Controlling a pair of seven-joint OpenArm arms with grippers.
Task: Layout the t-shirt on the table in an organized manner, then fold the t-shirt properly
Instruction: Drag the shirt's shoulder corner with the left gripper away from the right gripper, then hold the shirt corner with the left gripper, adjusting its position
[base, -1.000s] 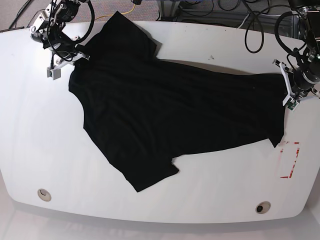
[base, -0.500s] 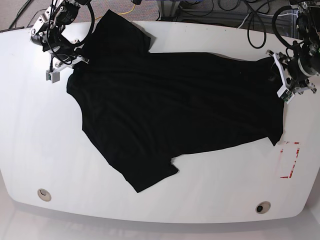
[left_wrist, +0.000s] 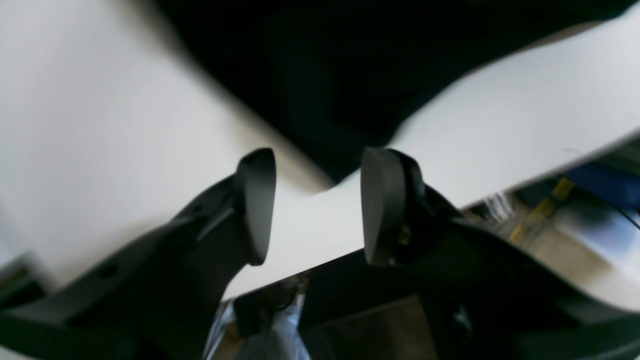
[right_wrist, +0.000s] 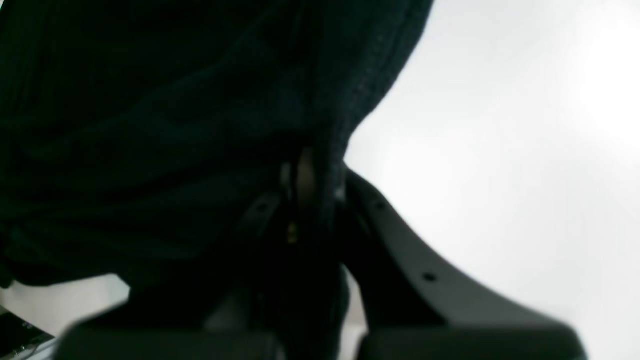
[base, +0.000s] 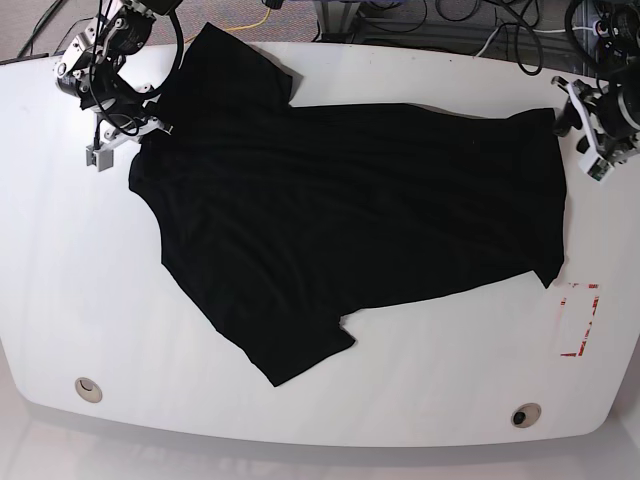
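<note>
The black t-shirt (base: 330, 220) lies spread across the white table (base: 100, 300), one sleeve at the far left and the hem at the right. At the far left, my right gripper (base: 140, 128) is shut on the t-shirt's edge; in the right wrist view black cloth (right_wrist: 150, 125) fills the left half of the frame and is pinched in the gripper (right_wrist: 310, 185). My left gripper (base: 582, 130) stands just beyond the t-shirt's far right corner, clear of it. The left wrist view shows it (left_wrist: 317, 205) open and holding nothing, with the t-shirt's corner (left_wrist: 310, 75) ahead of the fingertips.
A red tape rectangle (base: 578, 320) marks the table at the right, just past the hem. Two round grommet holes (base: 88, 388) (base: 524, 414) sit near the front edge. Cables hang behind the far edge. The table's edge (left_wrist: 500, 190) runs close under the left gripper.
The left gripper opened, let go of the t-shirt's right corner and drew back toward the far right. The right gripper barely moved and kept its hold on the cloth.
</note>
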